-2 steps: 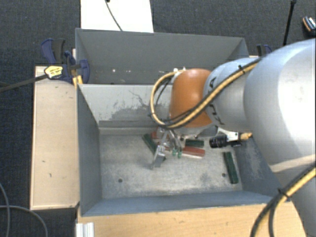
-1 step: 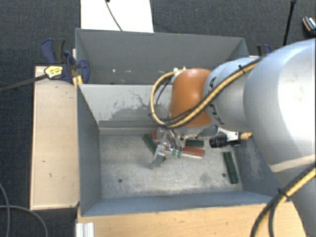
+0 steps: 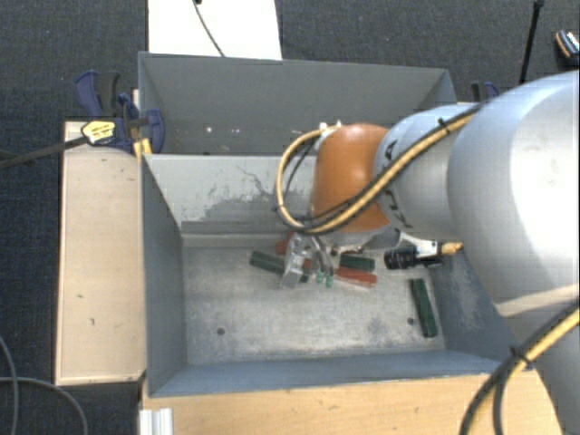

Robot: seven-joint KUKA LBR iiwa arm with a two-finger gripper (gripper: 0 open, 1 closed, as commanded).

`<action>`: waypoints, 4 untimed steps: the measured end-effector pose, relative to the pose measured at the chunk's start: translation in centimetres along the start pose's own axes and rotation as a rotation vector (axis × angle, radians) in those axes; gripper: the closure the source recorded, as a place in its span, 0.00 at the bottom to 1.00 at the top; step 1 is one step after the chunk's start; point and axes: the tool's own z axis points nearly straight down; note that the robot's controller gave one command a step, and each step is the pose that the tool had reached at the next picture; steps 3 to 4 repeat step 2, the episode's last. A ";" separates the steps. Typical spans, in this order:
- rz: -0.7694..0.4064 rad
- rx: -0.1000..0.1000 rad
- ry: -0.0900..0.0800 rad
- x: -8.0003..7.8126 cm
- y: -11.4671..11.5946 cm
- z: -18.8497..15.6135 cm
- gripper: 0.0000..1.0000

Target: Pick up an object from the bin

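Where the gripper (image 3: 305, 267) is hanging: low over the middle of the bin's floor, toward the back wall, with the orange wrist cover (image 3: 349, 179) sitting above it and hiding much of it.
Gripper state: its silvery tip is sitting down among the small things. How far it is open I cannot tell, nor whether it is holding anything.
Nearest on the view's left: a dark green stick (image 3: 265, 262) is lying flat just beside the gripper, slanting toward it.
Nearest on the view's right: a red stick (image 3: 361, 279) and a green piece (image 3: 359, 264) are lying close together just beside the gripper, and a small bright green bit (image 3: 326, 280) is lying right at its tip.
Farther right: a black marker-like thing (image 3: 404, 259) with a pale end is lying at the arm's edge, apart from the gripper.
Front right: a dark green bar (image 3: 423, 308) is lying alone, well apart from the others, running front to back.
Bin (image 3: 163, 270): its grey metal walls are sloping down to a scuffed floor.
Arm (image 3: 507, 198): it is reaching in from the view's right, with a yellow-and-black cable (image 3: 290, 166) looping round the cover.
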 end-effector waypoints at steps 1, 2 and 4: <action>0.000 0.001 0.002 -0.2 0.1 -4.4 1.00; 0.000 0.001 0.003 -0.3 0.1 -5.2 1.00; 0.000 0.001 0.003 -0.3 0.1 -5.2 1.00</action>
